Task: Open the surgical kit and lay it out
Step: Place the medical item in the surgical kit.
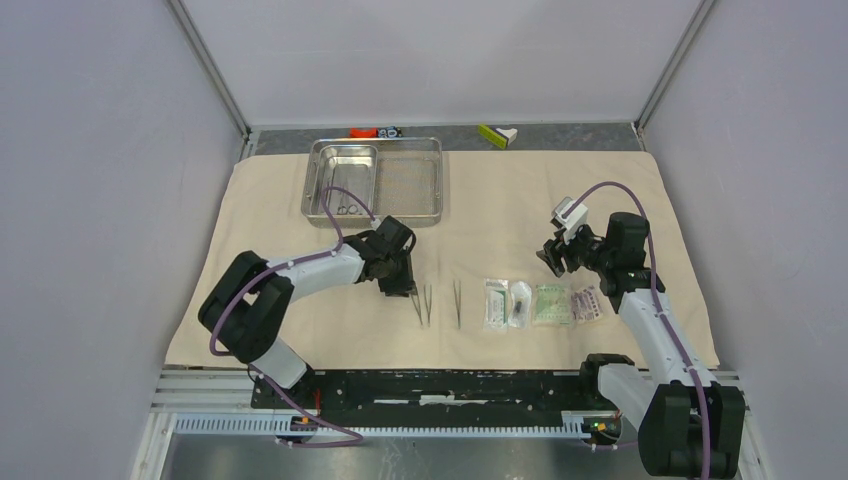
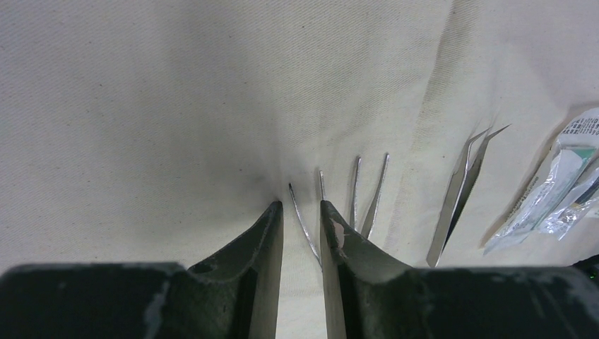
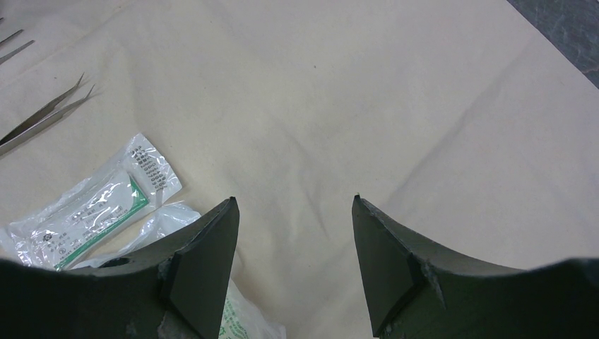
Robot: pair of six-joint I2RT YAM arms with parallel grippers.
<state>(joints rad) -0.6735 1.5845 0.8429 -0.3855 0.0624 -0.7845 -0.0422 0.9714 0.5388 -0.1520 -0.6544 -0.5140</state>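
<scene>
Four sealed packets [image 1: 550,304] are laid in a row on the beige cloth wrap [image 1: 620,200], which is spread flat over the table [image 1: 570,135]. They lie toward the arms from the steel tray [image 1: 441,185] and off to its right. The tray is placed at the far edge of the cloth, with the smaller inner tray [image 1: 315,190] seated in its left end. A small looped instrument [image 1: 347,209], probably the scissors, is seen inside the inner tray.

Toward the arms from the tray's right end, three thin metal instruments are set side by side on the cloth. These are the forceps [image 2: 305,229], a second slim pair [image 2: 367,194] and, just past the tray's right corner, the tweezers [image 1: 457,301].

The left end effector [image 2: 300,205] is set low against the cloth. Its jaws are narrowly parted, and the forceps lie in the gap, touching one finger. Whether they are pinched or free cannot be told. The right end effector [image 3: 293,201] is held above bare cloth well to the right of the tray, its jaws spread wide and nothing grasped.

The task is judged mostly done: the wrap is opened, and the packets and three instruments are laid out. What seems left is for the forceps to be freed and the instrument in the inner tray to be brought out.
</scene>
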